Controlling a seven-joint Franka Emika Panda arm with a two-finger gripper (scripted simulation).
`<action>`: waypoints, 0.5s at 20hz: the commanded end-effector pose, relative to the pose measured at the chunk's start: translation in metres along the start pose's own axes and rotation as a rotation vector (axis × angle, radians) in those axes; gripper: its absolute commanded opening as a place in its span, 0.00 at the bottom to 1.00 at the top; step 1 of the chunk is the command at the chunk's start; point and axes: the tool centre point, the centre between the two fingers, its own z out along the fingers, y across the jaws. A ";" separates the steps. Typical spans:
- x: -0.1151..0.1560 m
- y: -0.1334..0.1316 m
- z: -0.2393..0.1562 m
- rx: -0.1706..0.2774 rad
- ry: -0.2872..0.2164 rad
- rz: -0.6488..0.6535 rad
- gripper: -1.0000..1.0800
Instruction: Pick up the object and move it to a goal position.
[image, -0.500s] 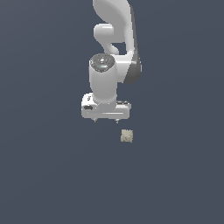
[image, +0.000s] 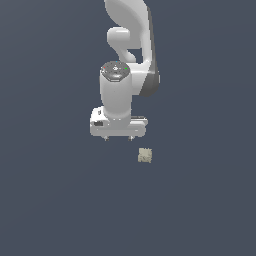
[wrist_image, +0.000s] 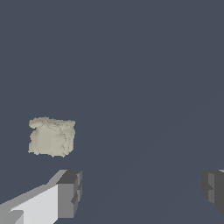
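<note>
Wrist view gave the closest look: two dark gray fingertips (wrist_image: 70, 194) stood wide apart with bare floor between them, and nothing was held. The gripper (wrist_image: 142, 192) was spread to what looked like its full reach. Just past one fingertip, outside the gap and not touching it, sat the lump (wrist_image: 51, 136), a beige, rough-sided, roughly cubic piece lying flat on the dark gray floor (wrist_image: 144, 78). It lay off to that finger's side rather than in line with the middle of the gap.

Exterior view pulled back on the same scene. The lump (image: 145, 155) rested on the floor (image: 55, 200), nearer the camera than the gripper (image: 118, 138) and toward the exterior view's right of it, close to the right-hand fingertip but clear of it. The white hand pointed straight down, only the tips of its fingers peeking out below. Behind and above it rose the white arm (image: 130, 30), running out of frame.
</note>
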 end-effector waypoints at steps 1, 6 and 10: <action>0.001 0.002 0.000 -0.006 0.003 -0.007 0.96; 0.001 -0.001 0.001 -0.003 0.002 -0.002 0.96; 0.003 -0.012 0.007 -0.001 0.001 0.011 0.96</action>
